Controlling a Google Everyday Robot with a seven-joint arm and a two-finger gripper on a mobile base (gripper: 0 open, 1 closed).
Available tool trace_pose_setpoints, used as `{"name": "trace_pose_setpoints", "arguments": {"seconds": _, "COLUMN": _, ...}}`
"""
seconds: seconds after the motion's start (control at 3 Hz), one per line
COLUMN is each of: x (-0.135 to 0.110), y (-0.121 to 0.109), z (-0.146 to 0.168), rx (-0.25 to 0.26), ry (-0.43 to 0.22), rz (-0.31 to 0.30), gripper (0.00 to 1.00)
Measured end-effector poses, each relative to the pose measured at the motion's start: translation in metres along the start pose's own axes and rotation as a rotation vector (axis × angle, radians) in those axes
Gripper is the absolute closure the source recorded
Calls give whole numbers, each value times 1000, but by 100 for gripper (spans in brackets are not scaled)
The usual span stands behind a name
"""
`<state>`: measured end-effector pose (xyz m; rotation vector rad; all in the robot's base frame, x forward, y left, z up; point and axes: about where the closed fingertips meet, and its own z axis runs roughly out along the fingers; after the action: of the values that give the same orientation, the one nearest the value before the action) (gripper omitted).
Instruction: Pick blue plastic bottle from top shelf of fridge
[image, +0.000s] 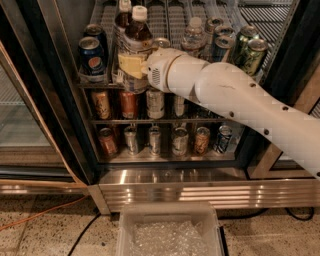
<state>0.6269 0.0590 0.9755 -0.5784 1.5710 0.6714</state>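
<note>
Starting at my far left, the fridge's glass door (30, 125) stands swung open, and an orange cable (35, 217) trails over the speckled floor below it. Next comes the black frame of the fridge (62, 100). On the top shelf (97, 84), two blue Pepsi cans (93, 54) stand in the leftmost lane. Just beside them is the blue plastic bottle (136, 40), with dark tea, a white cap and a pale label. It stands upright at the very front of the shelf, and its base reaches down over the clear lip. A second bottle of the same kind (121, 17) stands close behind it on the left. My gripper (131, 67) is on the bottle at label height. One yellowish finger (129, 64) is pressed flat across the front of the label, the other is hidden behind the bottle, and the bottle is pinched between them. From there the white arm (235, 100) runs down to the right and covers part of the middle rack. Above the arm, a clear water bottle (194, 36) stands on the top shelf, with green cans (251, 52) further right. Rows of cans (155, 140) fill the two racks below. Under them is the ribbed steel base panel (200, 187), and a clear bin (169, 230) sits on the floor in front of it.
</note>
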Motion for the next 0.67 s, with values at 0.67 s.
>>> {"name": "trace_pose_setpoints", "arguments": {"seconds": 0.67, "x": 4, "y": 2, "z": -9, "rx": -11, "ry": 25, "rz": -8, "gripper": 100}}
